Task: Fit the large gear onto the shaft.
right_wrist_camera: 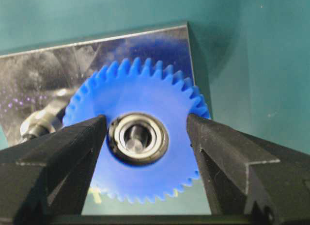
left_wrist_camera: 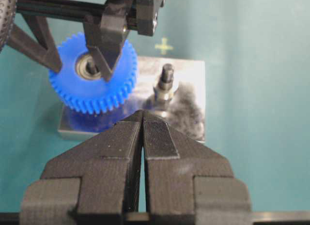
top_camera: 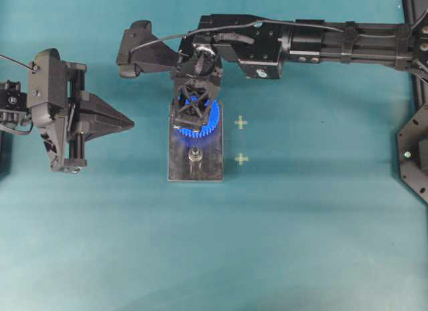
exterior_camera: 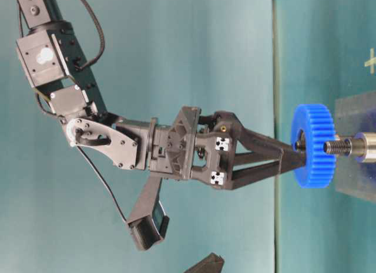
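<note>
The large gear (right_wrist_camera: pixel 145 152), bright blue with a silver bearing ring, lies flat over the grey plate (right_wrist_camera: pixel 38 75). The shaft (right_wrist_camera: pixel 135 140) shows as a steel end inside the ring. From above, my right gripper (right_wrist_camera: pixel 146 117) stands open, one finger on each side of the hub, gripping nothing. In the table-level view its fingertips (exterior_camera: pixel 288 150) reach the gear's (exterior_camera: pixel 314 145) top face. Seen from overhead, the gear (top_camera: pixel 212 120) is mostly hidden under that gripper (top_camera: pixel 195 114). My left gripper (top_camera: pixel 130 124) is shut and empty, left of the plate (top_camera: pixel 207 172).
A second steel peg (top_camera: pixel 194 155) stands bare on the near half of the plate, also visible as the peg (left_wrist_camera: pixel 166 82) beside the gear. Two pale cross marks (top_camera: pixel 241 122) (top_camera: pixel 241 159) lie right of the plate. Black hardware (top_camera: pixel 414 150) lines the right edge.
</note>
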Available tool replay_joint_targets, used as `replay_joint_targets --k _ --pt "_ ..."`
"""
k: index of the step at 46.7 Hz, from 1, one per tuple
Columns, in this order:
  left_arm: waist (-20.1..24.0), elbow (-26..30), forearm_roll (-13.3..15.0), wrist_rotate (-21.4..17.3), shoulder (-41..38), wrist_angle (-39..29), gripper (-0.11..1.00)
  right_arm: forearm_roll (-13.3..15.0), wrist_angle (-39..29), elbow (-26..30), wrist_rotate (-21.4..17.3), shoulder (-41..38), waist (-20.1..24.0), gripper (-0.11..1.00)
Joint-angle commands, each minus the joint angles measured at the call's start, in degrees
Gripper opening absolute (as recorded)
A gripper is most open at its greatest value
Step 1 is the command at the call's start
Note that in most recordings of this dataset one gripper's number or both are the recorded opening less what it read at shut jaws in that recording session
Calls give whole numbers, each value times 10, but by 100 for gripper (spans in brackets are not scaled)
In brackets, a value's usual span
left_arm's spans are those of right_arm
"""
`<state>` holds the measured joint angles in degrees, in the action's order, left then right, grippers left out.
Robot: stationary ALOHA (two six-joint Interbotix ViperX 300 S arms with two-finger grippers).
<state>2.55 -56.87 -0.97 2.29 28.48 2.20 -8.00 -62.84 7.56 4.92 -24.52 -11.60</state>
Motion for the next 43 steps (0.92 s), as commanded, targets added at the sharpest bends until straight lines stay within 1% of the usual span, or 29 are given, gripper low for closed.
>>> replay_joint_targets --k 1,8,16,20,26,29,33,37,43 --pt "0 5 -1 1 6 5 0 -2 -4 11 4 18 1 82" --pt "0 5 -1 1 6 4 0 -2 -18 20 1 36 1 82" --pt "1 4 -1 1 7 4 0 -3 -62 21 4 59 4 82" --pt "1 4 -1 1 7 4 0 -3 -76 13 6 83 4 82" --pt "0 4 -1 1 11 15 0 -2 -70 -13 7 131 1 81" --pt "1 3 -1 0 17 20 0 -2 -58 -38 7 158 -2 81" --pt "1 -4 -1 0 22 20 0 -2 -25 -98 7 201 -3 79" --pt "1 -12 -1 -1 24 19 0 -3 23 -166 6 243 -2 78" --pt "1 -18 -1 -4 23 21 0 -3 120 -271 -3 324 -1 77"
